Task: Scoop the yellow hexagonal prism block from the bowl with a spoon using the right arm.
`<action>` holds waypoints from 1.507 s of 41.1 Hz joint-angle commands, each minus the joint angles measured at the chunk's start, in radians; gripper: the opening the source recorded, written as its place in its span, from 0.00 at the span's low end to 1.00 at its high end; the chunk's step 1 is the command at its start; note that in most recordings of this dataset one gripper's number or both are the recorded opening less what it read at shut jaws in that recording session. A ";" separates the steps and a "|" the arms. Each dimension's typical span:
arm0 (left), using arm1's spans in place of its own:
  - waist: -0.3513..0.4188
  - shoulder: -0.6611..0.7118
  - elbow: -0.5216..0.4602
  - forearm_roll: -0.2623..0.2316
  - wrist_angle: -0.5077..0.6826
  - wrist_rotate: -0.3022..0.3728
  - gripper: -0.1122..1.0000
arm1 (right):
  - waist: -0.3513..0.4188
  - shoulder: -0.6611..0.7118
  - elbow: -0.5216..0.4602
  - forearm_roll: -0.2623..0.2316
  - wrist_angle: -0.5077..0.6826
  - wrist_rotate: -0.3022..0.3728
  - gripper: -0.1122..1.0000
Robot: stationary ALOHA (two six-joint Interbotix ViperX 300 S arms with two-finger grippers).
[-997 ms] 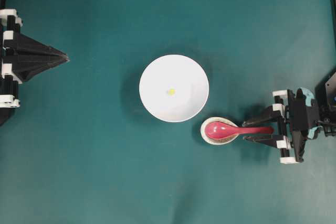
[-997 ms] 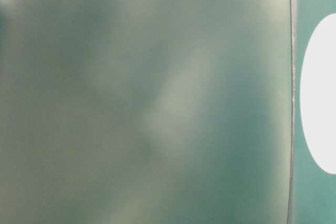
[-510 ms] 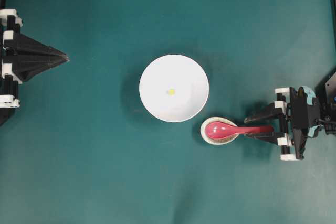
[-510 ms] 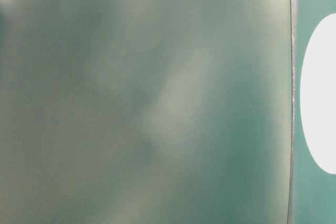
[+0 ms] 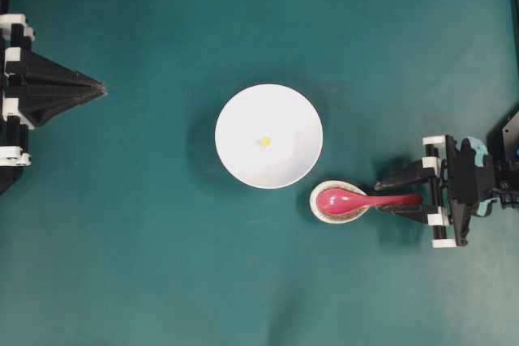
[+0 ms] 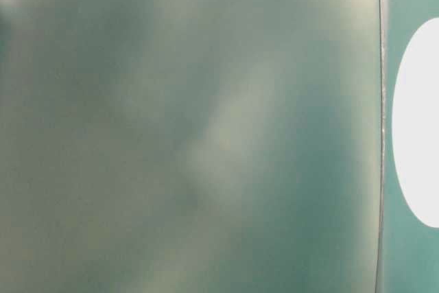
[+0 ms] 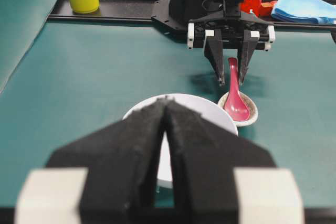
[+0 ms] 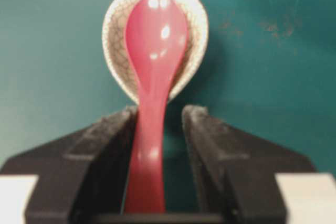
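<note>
Grab step: right pincer [image 5: 395,195] is apart w/ spoon [image 5: 361,198] handle between its jaws, lower right; next, squeeze.

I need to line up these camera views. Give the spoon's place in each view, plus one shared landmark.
Overhead: the spoon lies right of centre, its scoop on the spoon rest.
Table-level: not in it.
Left wrist: right of centre, handle pointing away.
Right wrist: centre, handle between the open right gripper fingers.
Shared landmark: the white bowl.

Bowl [image 5: 268,136] just beside spoon rest [image 5: 338,202] — cloth [image 5: 162,265] elsewhere bare.
</note>
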 commanded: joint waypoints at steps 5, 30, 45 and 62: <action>0.000 0.009 -0.012 0.002 -0.005 0.000 0.14 | 0.002 0.000 -0.003 -0.008 -0.031 -0.002 0.52; 0.000 0.008 -0.011 0.002 -0.005 0.000 0.14 | 0.005 0.015 0.012 -0.049 -0.075 -0.002 0.52; 0.000 0.008 -0.011 0.002 -0.005 0.000 0.14 | 0.005 0.015 0.009 -0.049 -0.075 -0.003 0.52; 0.000 0.009 -0.011 0.002 -0.005 0.000 0.14 | 0.005 0.015 0.008 -0.049 -0.075 -0.006 0.36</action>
